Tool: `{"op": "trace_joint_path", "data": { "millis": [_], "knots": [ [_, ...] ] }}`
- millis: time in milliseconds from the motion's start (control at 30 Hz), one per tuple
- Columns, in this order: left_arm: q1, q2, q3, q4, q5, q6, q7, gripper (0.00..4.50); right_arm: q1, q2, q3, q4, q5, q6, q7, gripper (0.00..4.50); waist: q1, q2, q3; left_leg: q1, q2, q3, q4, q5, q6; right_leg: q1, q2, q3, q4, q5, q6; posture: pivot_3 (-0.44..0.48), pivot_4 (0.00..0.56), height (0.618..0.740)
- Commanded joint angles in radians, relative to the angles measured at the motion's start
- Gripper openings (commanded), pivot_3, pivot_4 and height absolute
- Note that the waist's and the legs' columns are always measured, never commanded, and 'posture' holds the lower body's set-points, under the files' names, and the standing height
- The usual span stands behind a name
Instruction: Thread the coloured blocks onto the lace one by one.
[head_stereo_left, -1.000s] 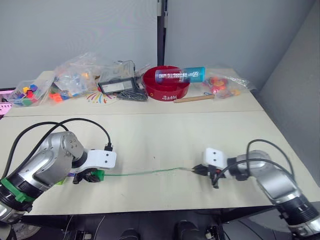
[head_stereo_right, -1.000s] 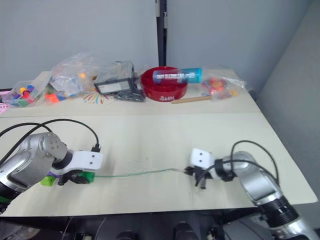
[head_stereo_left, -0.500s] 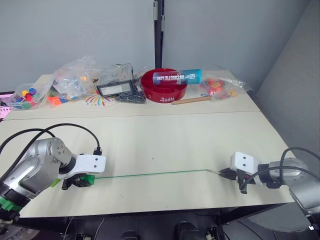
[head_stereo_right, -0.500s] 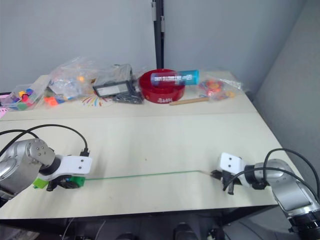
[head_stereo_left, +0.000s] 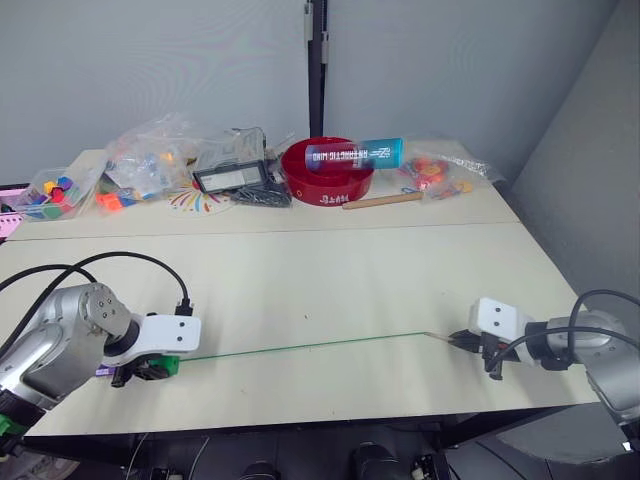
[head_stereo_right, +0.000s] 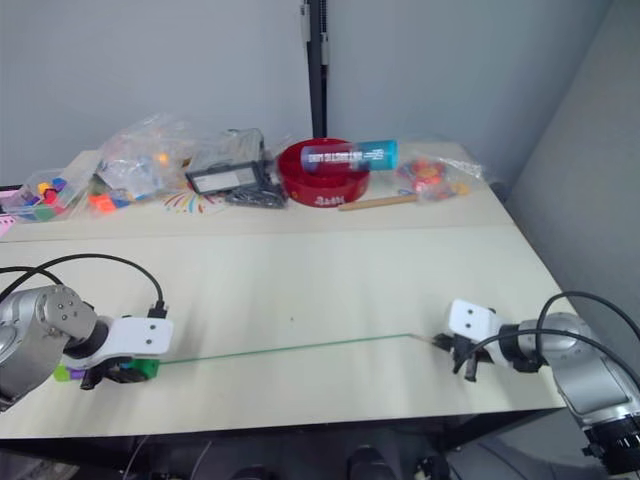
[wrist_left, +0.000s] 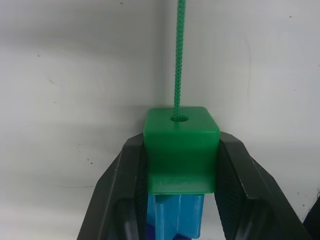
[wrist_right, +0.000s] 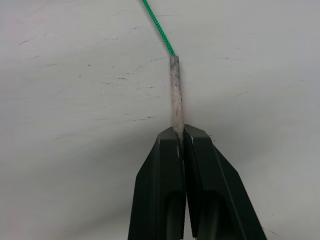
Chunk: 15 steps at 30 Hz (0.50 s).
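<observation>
The lace (head_stereo_left: 300, 346) is a thin green cord stretched straight across the front of the table between my two grippers. My left gripper (wrist_left: 181, 155) is shut on the dark green block (wrist_left: 181, 150). The cord enters the hole in that block's face. A blue block (wrist_left: 176, 222) sits right behind the dark green block, between the same fingers. In the head views the dark green block (head_stereo_left: 165, 366) lies at the front left. My right gripper (wrist_right: 181, 134) is shut on the lace's stiff pale tip (wrist_right: 175, 95) at the front right, low over the table.
Along the back of the table stand a red bowl (head_stereo_left: 330, 175) with a blue tube (head_stereo_left: 358, 153) across it, clear bags of toy pieces (head_stereo_left: 150, 160), a black device (head_stereo_left: 232, 176), a wooden stick (head_stereo_left: 385, 200) and a tub of coloured pieces (head_stereo_left: 50, 190). Both grippers are close to the table's front edge (head_stereo_left: 300, 420).
My right gripper has pulled the lace tip to the right and my left gripper has drawn the blocks to the left. The cord, already nearly straight a second ago, is now straight.
</observation>
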Motion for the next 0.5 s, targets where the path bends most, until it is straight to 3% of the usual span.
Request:
{"op": "trace_joint_path", "data": {
  "millis": [33, 233, 500],
  "knots": [
    [0.021, 0.030, -0.023, 0.092, 0.034, -0.032, 0.008, 1.20, 0.027, 0.019, 0.030, -0.036, -0.013, 0.057, -0.009, 0.00, -0.002, 0.000, 0.000, 0.000, 0.000, 0.000, 0.000, 0.000, 0.000, 0.000, 0.000, 0.000, 0.000, 0.000, 0.000, 0.000, 0.150, 0.740],
    [0.039, 0.020, -0.019, 0.085, 0.025, -0.046, 0.007, 1.20, 0.044, 0.068, 0.071, -0.135, -0.004, 0.117, -0.019, 0.00, -0.017, 0.002, -0.001, 0.002, 0.002, 0.001, -0.001, 0.000, 0.000, 0.000, 0.003, 0.002, 0.001, 0.000, 0.000, 0.000, 0.150, 0.740],
    [0.045, -0.001, 0.006, 0.044, 0.000, -0.028, 0.009, 1.20, -0.008, 0.123, 0.130, -0.029, -0.063, 0.087, -0.017, 0.00, -0.023, 0.000, -0.004, 0.006, 0.004, 0.003, -0.001, 0.000, 0.000, 0.002, 0.007, 0.004, 0.001, 0.000, -0.001, 0.000, 0.150, 0.740]
  ]
}}
